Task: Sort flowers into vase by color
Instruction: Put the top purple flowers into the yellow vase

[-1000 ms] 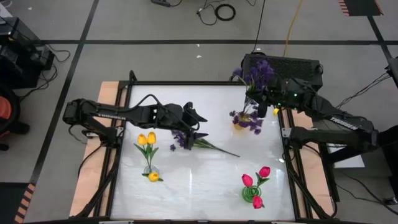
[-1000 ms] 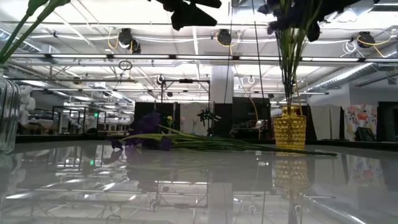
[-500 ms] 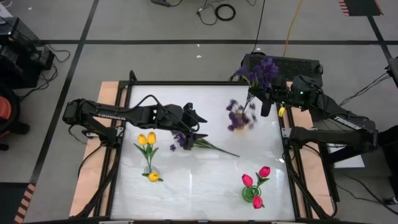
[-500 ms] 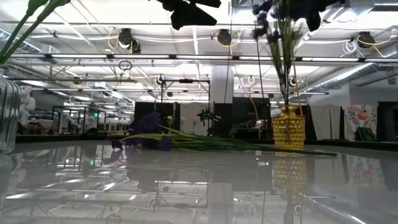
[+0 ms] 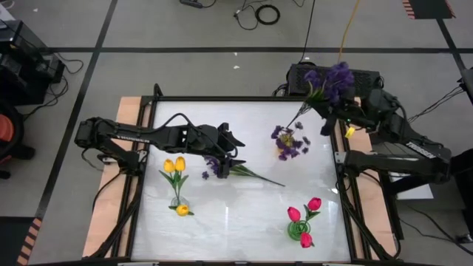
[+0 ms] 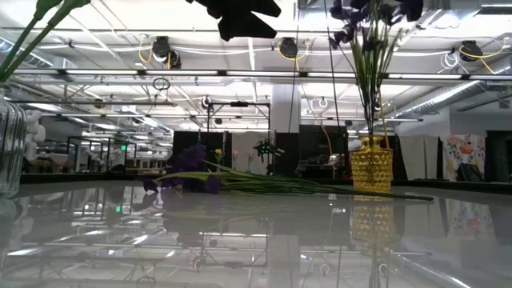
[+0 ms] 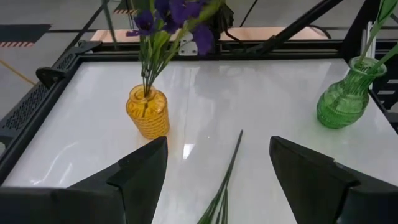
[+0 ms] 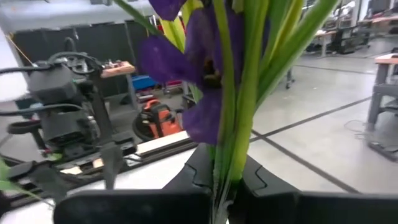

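Purple sprig [image 5: 330, 80] is clamped by its stems in the closed right gripper [image 5: 338, 111], held over the table's edge at about two o'clock in the high view. Beside it, toward the centre, the yellow vase [image 5: 285, 151] already holds purple flowers. The left gripper [image 5: 235, 150] hovers with fingers spread above a lying purple sprig [image 5: 222, 167] near the middle. Yellow tulips [image 5: 174, 165] stand at eight o'clock, pink tulips [image 5: 304, 209] in a green vase [image 5: 297, 230] at five o'clock.

At table height, the white glossy table [image 6: 256, 240] mirrors a large hall with ceiling lights.

The left wrist view shows its open fingers [image 7: 146, 171] and a stem between them.

The right wrist view shows green stems pinched tight.
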{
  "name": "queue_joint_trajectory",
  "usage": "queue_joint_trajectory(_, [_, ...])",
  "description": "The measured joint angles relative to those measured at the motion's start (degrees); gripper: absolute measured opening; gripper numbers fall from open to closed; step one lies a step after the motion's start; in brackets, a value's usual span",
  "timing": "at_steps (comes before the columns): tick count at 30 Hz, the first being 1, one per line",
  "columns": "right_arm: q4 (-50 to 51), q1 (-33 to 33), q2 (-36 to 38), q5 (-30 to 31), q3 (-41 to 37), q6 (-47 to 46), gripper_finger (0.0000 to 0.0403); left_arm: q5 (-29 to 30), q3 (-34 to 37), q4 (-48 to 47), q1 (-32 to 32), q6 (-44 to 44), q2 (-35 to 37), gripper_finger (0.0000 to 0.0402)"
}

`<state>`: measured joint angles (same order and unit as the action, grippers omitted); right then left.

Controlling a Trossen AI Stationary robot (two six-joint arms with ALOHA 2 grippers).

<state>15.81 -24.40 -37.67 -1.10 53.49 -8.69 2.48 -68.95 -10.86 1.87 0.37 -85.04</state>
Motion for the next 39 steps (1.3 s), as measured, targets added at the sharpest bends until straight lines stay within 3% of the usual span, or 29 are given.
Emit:
queue_joint_trajectory(7, [0.24,-0.21,-1.11,4.49,0.05,1.82,0.0003,0.00,0.00,0.03,0.00,0.01,-0.06,0.0285])
queue_joint_trajectory(15, [9.21,-1.49,-6.93,3.99,0.02,-1.42,0.0003,0.00,0.00,0.05,0.00,0.03,-0.06,0.0285])
queue_joint_trajectory(39, [5.51,0.15,-14.03,3.82,-2.52,-3.77,0.0002,-0.02,-0.02,-0.47,0.00,0.03,-0.06,0.0285])
